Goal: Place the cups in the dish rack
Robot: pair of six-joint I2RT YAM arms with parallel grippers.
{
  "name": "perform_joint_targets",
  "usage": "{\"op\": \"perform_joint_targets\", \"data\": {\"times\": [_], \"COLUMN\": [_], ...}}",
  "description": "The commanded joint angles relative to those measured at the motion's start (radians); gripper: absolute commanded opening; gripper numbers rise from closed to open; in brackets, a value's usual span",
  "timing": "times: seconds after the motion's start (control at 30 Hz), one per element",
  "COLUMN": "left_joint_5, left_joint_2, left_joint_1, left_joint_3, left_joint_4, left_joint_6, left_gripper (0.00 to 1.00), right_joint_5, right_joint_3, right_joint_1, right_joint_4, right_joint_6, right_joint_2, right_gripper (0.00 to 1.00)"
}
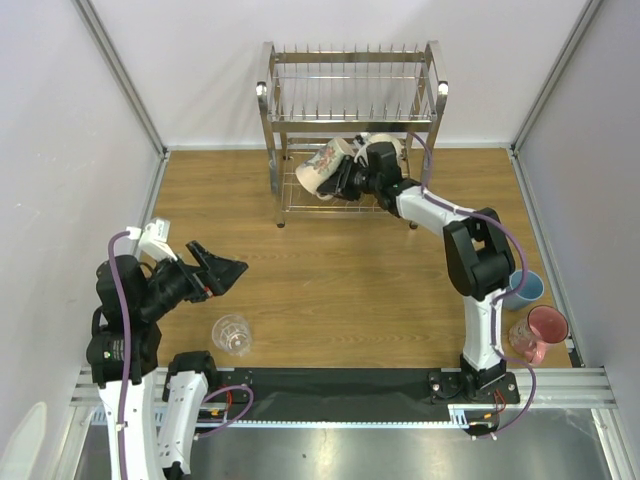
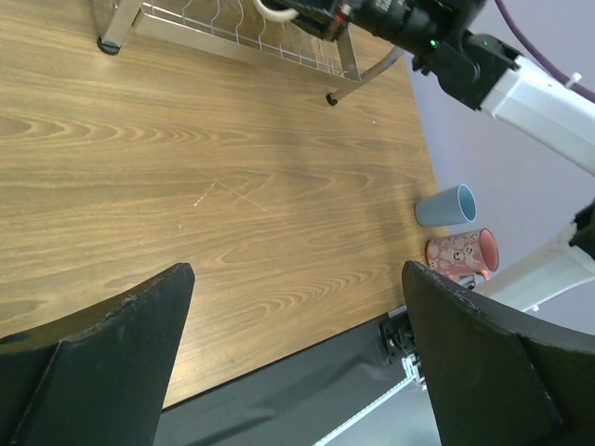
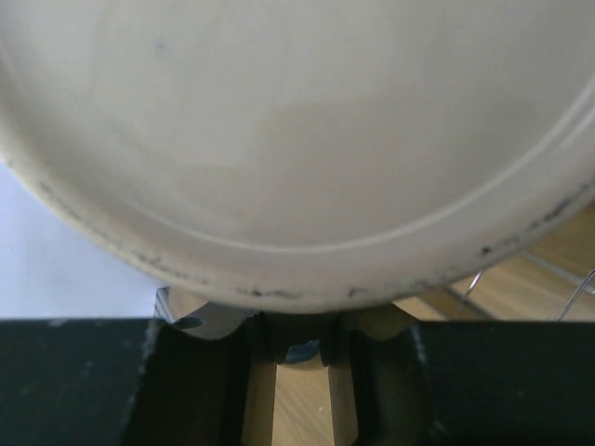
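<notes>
The dish rack (image 1: 272, 120) is standing at the far side of the table. The right gripper (image 1: 348, 178) is holding a cream mug (image 1: 322, 168) on its side at the rack's lower shelf. It is probably pinching the handle, but the mug is blocking the close view. It should be going in slowly and letting go only when the mug is resting. The left gripper (image 1: 222, 272) is hanging wide open near the glass tumbler (image 1: 232, 334).
</notes>
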Motion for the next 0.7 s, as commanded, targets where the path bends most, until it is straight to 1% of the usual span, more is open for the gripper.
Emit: {"op": "perform_joint_targets", "data": {"times": [0.0, 0.07, 0.13, 0.2, 0.3, 0.37, 0.6, 0.67], "left_joint_5": [0.039, 0.053, 0.063, 0.065, 0.065, 0.065, 0.066, 0.066], "left_joint_2": [0.011, 0.01, 0.008, 0.008, 0.002, 0.007, 0.019, 0.02], "left_joint_1": [-0.002, -0.004, -0.002, -0.004, -0.002, -0.004, -0.004, -0.004], "left_joint_3": [0.013, 0.005, 0.004, 0.002, 0.004, 0.005, 0.004, -0.004], "left_joint_4": [0.044, 0.042, 0.03, 0.018, 0.01, 0.004, -0.002, -0.002], "left_joint_6": [0.019, 0.01, 0.008, 0.01, 0.014, 0.017, 0.03, 0.027], "left_gripper": [1.0, 1.0, 1.0, 1.0, 1.0, 1.0, 1.0, 1.0], "right_joint_5": [0.067, 0.102, 0.182, 0.239, 0.302, 0.334, 0.451, 0.472], "right_joint_3": [0.138, 0.212, 0.264, 0.279, 0.298, 0.328, 0.388, 0.404], "right_joint_1": [0.021, 0.029, 0.035, 0.038, 0.041, 0.046, 0.073, 0.079], "right_joint_4": [0.04, -0.042, -0.106, -0.147, -0.167, -0.22, -0.293, -0.312], "right_joint_6": [-0.092, -0.14, -0.176, -0.192, -0.229, -0.256, -0.425, -0.449], "right_joint_2": [0.021, 0.045, 0.067, 0.076, 0.081, 0.091, 0.119, 0.134], "right_gripper": [0.0, 0.0, 0.0, 0.0, 0.0, 0.0, 0.0, 0.0]}}
